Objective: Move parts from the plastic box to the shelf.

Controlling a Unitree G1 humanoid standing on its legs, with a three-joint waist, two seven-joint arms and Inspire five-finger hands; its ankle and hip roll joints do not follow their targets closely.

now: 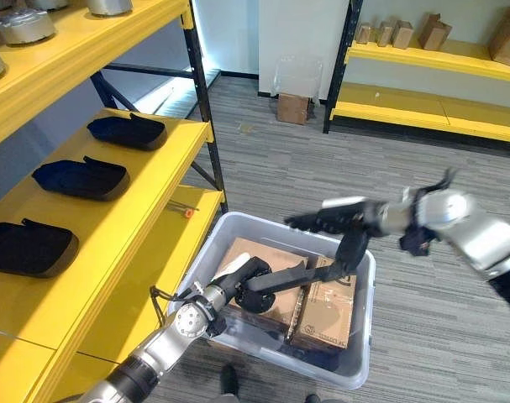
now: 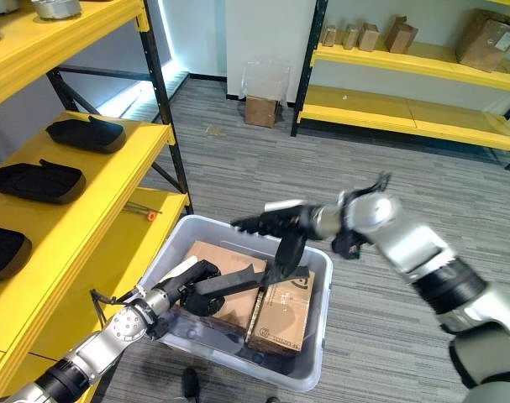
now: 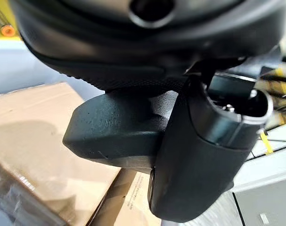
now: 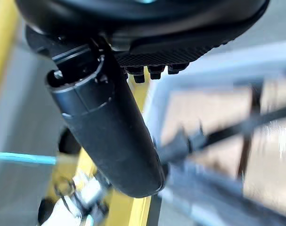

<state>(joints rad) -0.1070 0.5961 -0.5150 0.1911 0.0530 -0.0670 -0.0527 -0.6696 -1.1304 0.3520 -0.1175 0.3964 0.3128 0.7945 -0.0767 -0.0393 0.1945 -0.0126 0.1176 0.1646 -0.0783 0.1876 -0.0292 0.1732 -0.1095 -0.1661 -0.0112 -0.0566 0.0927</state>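
Observation:
A clear plastic box (image 1: 365, 340) stands on the floor beside the yellow shelf (image 1: 145, 180), with two cardboard boxes (image 1: 326, 312) inside. My left hand (image 1: 236, 284) reaches into the box and is shut on one end of a long black part (image 1: 280, 281); in the left wrist view the part (image 3: 114, 129) sits under the palm beside the thumb. The part slants up towards my right hand (image 1: 334, 220), which hovers over the box's far side with fingers straight and thumb hanging down by the part's raised end. Three similar black parts (image 1: 80, 178) lie on the shelf.
Grey metal parts (image 1: 23, 25) sit on the shelf's upper level, and an orange-tipped item (image 1: 187, 212) lies on its lower level. A second yellow rack (image 1: 431, 113) with cardboard boxes stands at the back right. A small cardboard box (image 1: 292, 107) rests on the carpet.

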